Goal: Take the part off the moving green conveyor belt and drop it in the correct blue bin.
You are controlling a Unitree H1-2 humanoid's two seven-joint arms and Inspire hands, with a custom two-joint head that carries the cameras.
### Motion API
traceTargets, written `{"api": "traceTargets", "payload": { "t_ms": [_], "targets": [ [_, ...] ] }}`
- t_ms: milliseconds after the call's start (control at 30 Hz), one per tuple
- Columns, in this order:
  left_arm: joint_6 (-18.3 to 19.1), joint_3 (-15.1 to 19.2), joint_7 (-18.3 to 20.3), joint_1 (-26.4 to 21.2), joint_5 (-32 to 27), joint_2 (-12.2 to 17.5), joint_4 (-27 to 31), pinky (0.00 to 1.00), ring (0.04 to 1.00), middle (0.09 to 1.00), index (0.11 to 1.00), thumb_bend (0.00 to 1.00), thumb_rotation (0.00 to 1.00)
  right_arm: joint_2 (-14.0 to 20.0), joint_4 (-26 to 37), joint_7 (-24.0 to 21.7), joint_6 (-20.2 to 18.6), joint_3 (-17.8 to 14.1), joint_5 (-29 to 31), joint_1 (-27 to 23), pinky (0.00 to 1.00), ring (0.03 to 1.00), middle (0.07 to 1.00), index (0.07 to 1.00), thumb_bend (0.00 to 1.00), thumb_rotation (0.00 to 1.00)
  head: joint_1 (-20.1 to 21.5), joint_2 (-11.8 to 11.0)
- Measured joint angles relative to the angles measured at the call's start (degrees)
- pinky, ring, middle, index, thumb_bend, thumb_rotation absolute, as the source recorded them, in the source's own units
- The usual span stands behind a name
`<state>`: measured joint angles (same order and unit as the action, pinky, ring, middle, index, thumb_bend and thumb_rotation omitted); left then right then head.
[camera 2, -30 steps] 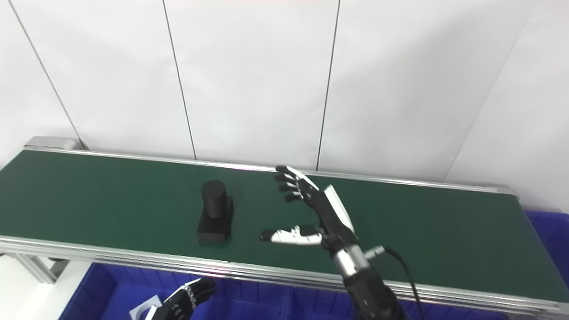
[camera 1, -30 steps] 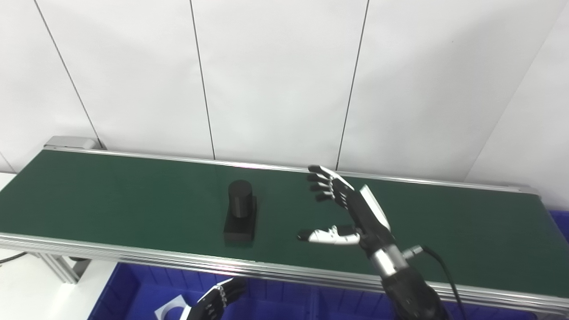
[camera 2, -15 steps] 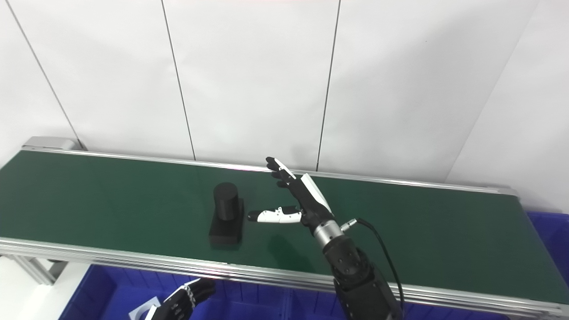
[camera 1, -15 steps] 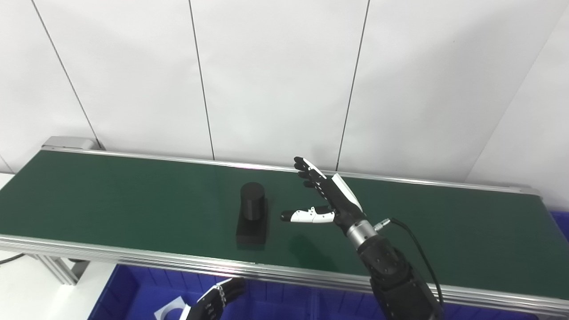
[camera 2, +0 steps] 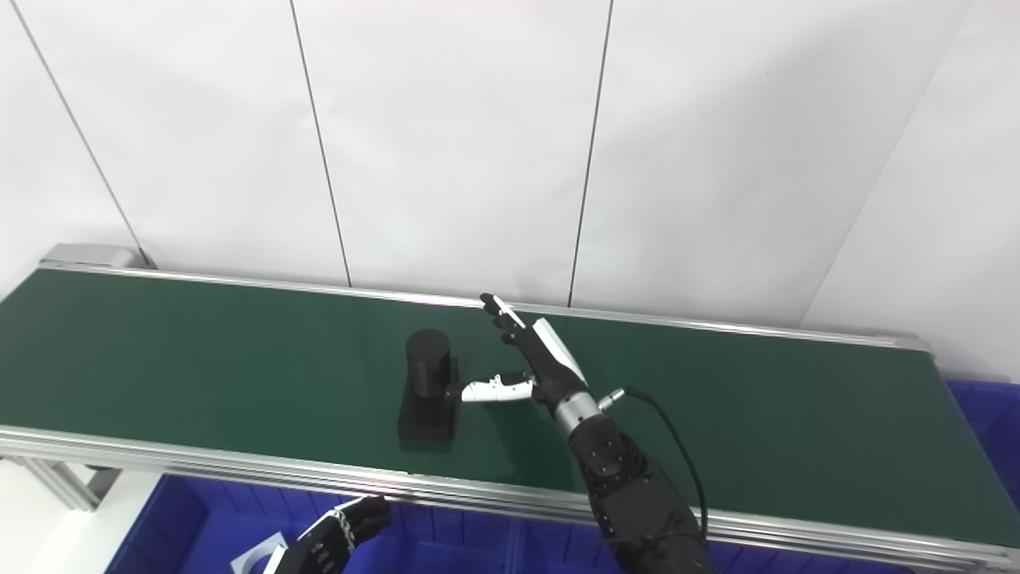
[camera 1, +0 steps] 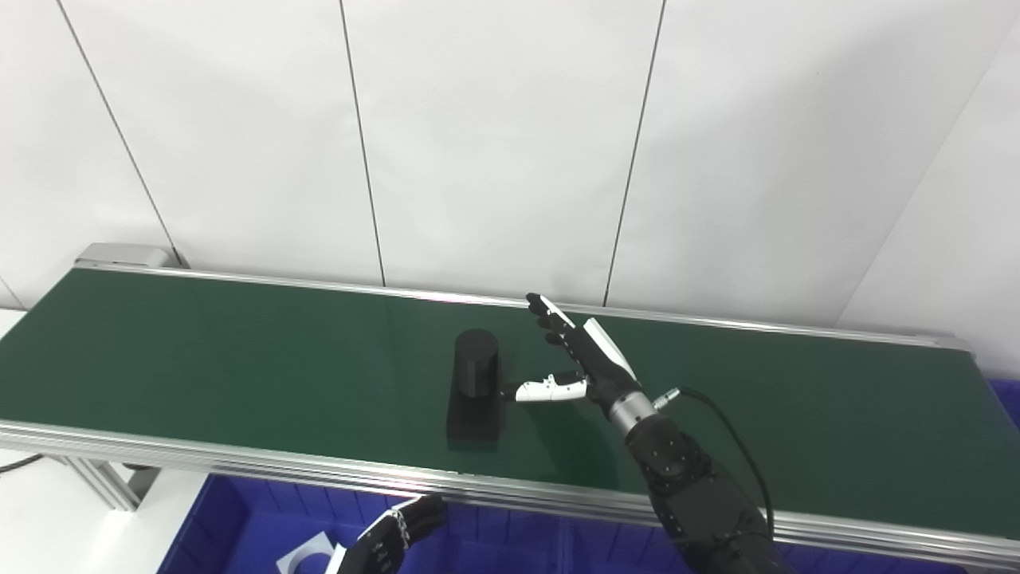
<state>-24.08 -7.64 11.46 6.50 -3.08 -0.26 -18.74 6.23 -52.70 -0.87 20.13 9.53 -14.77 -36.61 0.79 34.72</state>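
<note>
Mid-frame on the green conveyor belt (camera 1: 239, 359) stands the black part (camera 1: 475, 388); the right robot hand (camera 1: 580, 359) spreads wide beside it, empty. Rigid, probably light; its upright cylinder suits gripping.

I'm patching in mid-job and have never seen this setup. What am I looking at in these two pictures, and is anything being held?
Both pictures come from two cameras side by side on a humanoid robot's head, so they show one scene. A green conveyor belt runs across, with blue bins below its near edge. On the belt stands a black part: a cylinder on a flat block. The right hand is open beside the part, its black thumb tip at the cylinder; contact cannot be confirmed. The left hand waits low over the bins, its fingers curled. Nothing is held.
</note>
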Motion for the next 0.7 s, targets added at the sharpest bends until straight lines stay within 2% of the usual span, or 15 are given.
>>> {"api": "traceTargets", "payload": {
  "t_ms": [133, 333, 700],
  "targets": [
    [-0.1, 0.1, 0.0, 0.0, 0.2, 0.0, 0.0, 0.84, 0.783, 0.784, 0.754, 0.63, 0.01, -0.5, -3.6, 1.7, 2.6, 0.5, -0.6, -1.1, 0.95, 0.966, 0.958, 0.981, 0.91, 0.33, -0.5, 0.0],
    [-0.2, 0.1, -0.4, 0.0, 0.2, -0.1, 0.0, 0.85, 0.786, 0.789, 0.753, 0.62, 0.00, -1.1, -7.3, 2.6, 3.2, 1.1, -0.9, -2.4, 0.93, 0.946, 0.944, 0.972, 0.90, 0.27, -0.7, 0.3],
    [-0.2, 0.1, -0.4, 0.2, 0.2, -0.1, 0.2, 0.85, 0.788, 0.789, 0.751, 0.62, 0.00, -2.3, -7.1, 3.1, 3.2, 1.7, -1.2, -2.4, 0.91, 0.924, 0.925, 0.946, 0.89, 0.23, -1.3, 0.4]
  ]
}}
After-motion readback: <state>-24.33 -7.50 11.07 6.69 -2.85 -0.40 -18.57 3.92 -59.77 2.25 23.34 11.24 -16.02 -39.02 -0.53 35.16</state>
